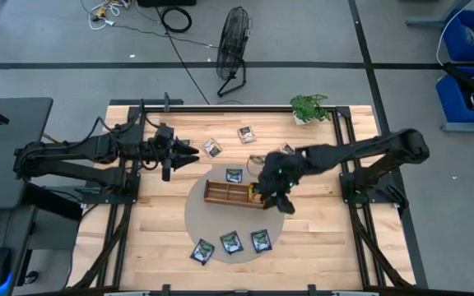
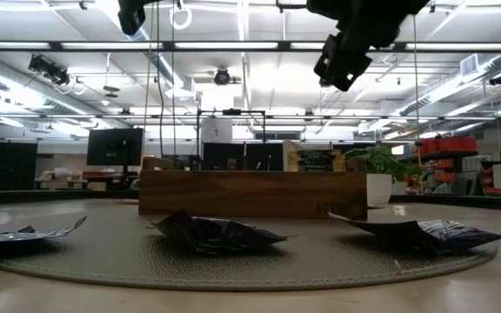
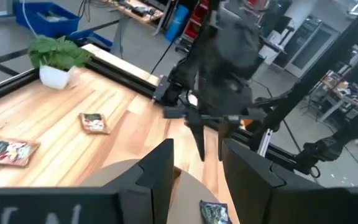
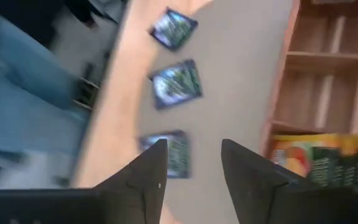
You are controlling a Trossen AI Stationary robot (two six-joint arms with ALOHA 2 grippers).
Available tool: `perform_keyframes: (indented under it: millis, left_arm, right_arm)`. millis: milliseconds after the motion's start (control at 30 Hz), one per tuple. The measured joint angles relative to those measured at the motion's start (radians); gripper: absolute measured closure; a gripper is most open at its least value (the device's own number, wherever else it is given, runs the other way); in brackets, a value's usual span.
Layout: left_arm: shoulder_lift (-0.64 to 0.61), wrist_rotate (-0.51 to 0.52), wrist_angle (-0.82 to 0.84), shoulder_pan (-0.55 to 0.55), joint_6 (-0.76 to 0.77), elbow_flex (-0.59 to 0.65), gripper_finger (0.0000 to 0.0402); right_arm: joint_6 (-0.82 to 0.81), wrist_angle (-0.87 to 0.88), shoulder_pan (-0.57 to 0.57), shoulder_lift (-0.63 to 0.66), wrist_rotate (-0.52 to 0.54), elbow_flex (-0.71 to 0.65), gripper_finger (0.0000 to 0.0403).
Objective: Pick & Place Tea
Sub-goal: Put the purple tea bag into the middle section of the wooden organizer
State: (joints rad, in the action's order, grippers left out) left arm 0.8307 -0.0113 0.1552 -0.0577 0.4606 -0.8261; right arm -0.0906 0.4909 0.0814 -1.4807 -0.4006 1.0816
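Note:
A long wooden tray point(image 1: 230, 193) lies on a round grey mat point(image 1: 196, 215). Orange tea packets point(image 4: 319, 158) stand in its right end compartment. Three dark blue packets point(image 1: 231, 242) lie flat on the mat's near part, and another point(image 1: 234, 175) lies behind the tray. White-and-brown packets point(image 1: 246, 134) lie flat on the wood farther back. My right gripper point(image 4: 193, 146) hangs open and empty above the mat, just near of the tray's right end point(image 1: 285, 205). My left gripper point(image 3: 196, 149) waits open and empty, raised over the table's left part point(image 1: 189, 156).
A potted plant point(image 1: 309, 107) stands at the far right corner. Bare wood shows on the table's near left and right point(image 1: 146, 238). In the low view the tray's long wall point(image 2: 250, 193) rises behind two blue packets point(image 2: 220, 233).

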Motion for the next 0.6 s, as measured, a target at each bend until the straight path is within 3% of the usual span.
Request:
perform_keyframes:
  millis: [67, 400, 600]
  left_arm:
    - [0.000, 0.000, 0.001, 0.000, 0.000, 0.000, 0.0262]
    - [0.000, 0.003, 0.008, 0.000, 0.004, 0.000, 0.0262]
    - [0.000, 0.003, 0.010, 0.000, 0.007, 0.000, 0.0262]
  right_arm:
    - [0.049, 0.006, 0.034, -0.012, 0.069, -0.001, 0.0243]
    - [0.036, -0.080, 0.143, -0.168, 0.111, -0.001, 0.0240]
    - [0.017, -0.198, 0.173, -0.242, 0.163, -0.001, 0.0201]
